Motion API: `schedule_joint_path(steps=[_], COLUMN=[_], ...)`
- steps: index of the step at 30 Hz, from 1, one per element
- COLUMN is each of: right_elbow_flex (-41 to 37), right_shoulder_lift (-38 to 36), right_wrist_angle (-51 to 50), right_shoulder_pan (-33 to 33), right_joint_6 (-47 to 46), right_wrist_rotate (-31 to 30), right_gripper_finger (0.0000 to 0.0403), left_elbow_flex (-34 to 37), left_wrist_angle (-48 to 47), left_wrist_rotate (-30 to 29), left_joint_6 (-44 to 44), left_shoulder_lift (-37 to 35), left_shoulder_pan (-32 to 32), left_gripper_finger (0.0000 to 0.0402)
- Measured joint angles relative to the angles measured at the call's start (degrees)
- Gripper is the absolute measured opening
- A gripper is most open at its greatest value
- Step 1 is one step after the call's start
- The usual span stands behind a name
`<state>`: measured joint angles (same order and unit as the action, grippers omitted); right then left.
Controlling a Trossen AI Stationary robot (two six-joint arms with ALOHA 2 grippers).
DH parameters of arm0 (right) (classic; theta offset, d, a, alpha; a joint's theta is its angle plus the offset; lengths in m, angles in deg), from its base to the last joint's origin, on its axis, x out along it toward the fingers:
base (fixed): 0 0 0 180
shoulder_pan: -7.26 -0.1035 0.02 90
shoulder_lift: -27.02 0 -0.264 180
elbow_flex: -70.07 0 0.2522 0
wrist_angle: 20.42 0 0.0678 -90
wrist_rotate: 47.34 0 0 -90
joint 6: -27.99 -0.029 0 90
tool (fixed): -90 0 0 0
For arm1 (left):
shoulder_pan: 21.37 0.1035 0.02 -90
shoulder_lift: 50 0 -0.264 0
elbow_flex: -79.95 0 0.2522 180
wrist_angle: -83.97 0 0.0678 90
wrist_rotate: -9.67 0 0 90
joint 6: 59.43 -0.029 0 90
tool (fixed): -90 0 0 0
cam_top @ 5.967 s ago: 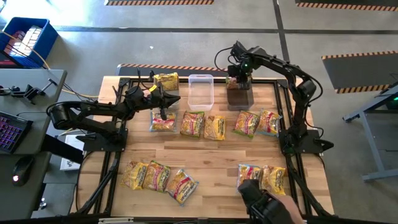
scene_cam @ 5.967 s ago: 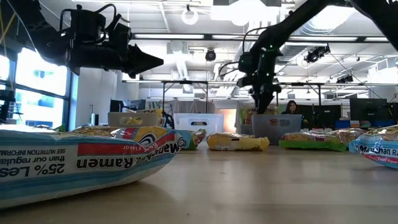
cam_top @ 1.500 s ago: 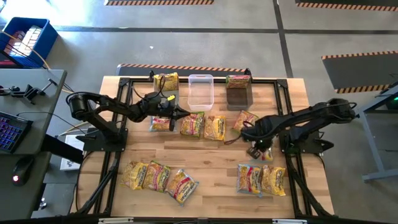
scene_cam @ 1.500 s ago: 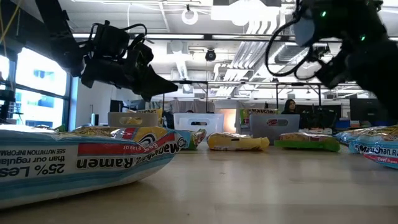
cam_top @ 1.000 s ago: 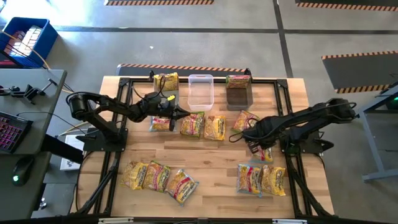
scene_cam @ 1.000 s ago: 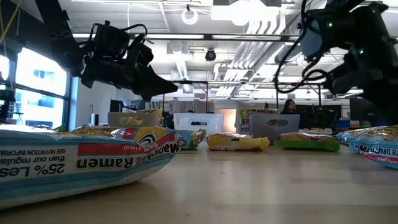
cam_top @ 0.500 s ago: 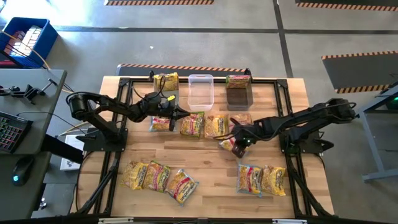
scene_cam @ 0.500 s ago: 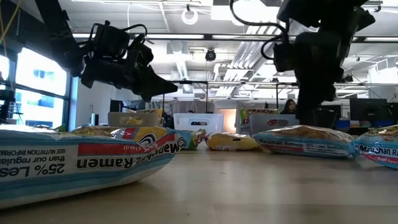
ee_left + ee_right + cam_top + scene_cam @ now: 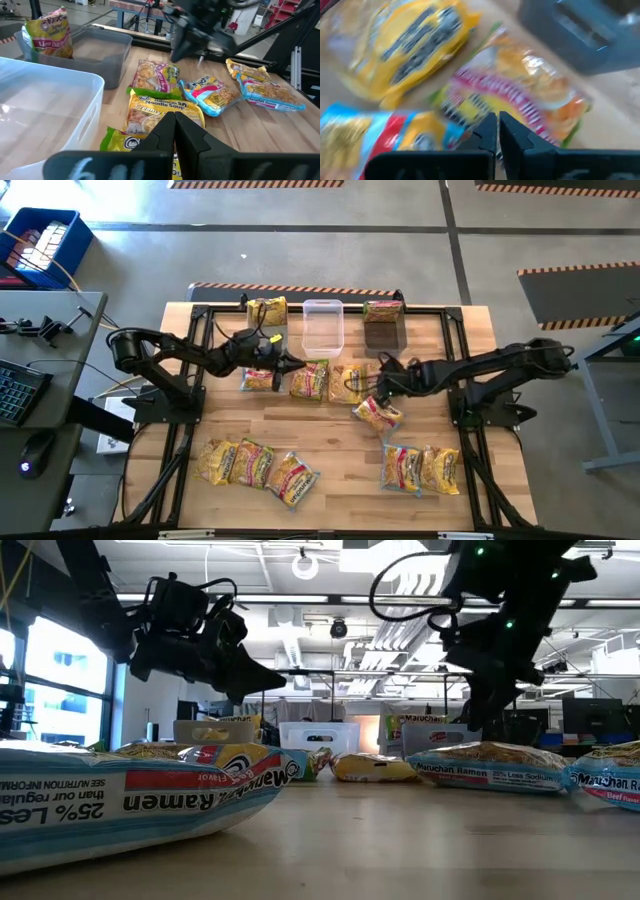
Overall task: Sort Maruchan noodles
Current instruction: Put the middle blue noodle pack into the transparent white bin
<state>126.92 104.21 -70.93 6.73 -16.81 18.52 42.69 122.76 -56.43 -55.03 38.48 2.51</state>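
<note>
The left gripper [image 9: 291,363] hovers over the middle row of noodle packets [image 9: 309,379] on the table [image 9: 330,442], fingers pressed together. Right of it, the right gripper [image 9: 378,383], fingers also together, hangs above a pink-printed packet [image 9: 385,370], with a blue-edged packet [image 9: 378,414] nearer.

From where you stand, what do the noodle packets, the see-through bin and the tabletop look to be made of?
The noodle packets look like thin, glossy plastic film: they are crinkled, printed and catch the light. The see-through bin seems to be rigid clear plastic, slightly frosted, since the table shows through its walls. The tabletop looks like wood, butcher-block style: pale strips with visible grain and a smooth, faintly shiny finish.
</note>
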Motion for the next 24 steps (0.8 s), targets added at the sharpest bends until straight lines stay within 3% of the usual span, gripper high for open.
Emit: schedule_joint_path(steps=[7, 12, 18, 24], right_elbow_flex=[-0.04, -0.04, 0.17, 0.00], right_shoulder_lift=[0.28, 3.60, 7.56, 5.80], right_wrist_angle=[1.25, 2.54, 1.76, -5.04], right_shoulder_pan=[6.04, 8.70, 9.51, 9.40], right_joint_6=[1.32, 1.31, 1.34, 0.19], right_wrist_rotate=[0.63, 4.77, 7.41, 8.12], right_gripper_finger=[0.0004, 0.0004, 0.0004, 0.0004], left_elbow_flex=[0.00, 0.00, 0.00, 0.00], left_wrist_angle=[0.00, 0.00, -0.03, -0.33], left_wrist_rotate=[0.00, 0.00, -0.01, -0.02], left_joint_6=[-0.02, 0.00, 0.00, -0.02], left_shoulder_lift=[0.00, 0.00, -0.02, -0.02], left_shoulder_pan=[-0.35, -0.37, -0.36, -0.35], left_gripper_finger=[0.0000, 0.0000, 0.0000, 0.0000])
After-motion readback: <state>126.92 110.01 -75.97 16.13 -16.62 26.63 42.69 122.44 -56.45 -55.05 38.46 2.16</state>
